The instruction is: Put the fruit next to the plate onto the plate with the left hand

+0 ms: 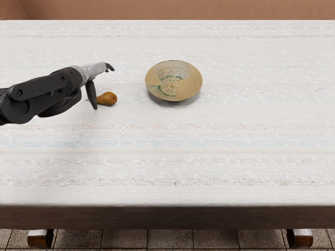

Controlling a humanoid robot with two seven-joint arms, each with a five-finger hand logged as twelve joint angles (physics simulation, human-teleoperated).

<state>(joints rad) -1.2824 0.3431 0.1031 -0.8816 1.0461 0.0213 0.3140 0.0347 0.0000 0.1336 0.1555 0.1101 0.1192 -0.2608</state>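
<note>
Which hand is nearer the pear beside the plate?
Left. The left hand sits just left of the pear, fingers open, one pointing down beside it, not grasping. The right hand is out of view, so its position can't be given.

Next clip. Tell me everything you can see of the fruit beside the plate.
The fruit is small, pear-shaped and orange-brown, with a smooth-looking skin. It lies on its side on the pale table, to the left of the plate and clear of it, so not yet on it. A dark finger of the left hand points down right beside its left end; whether the two touch cannot be told. Nothing grasps it.
</note>
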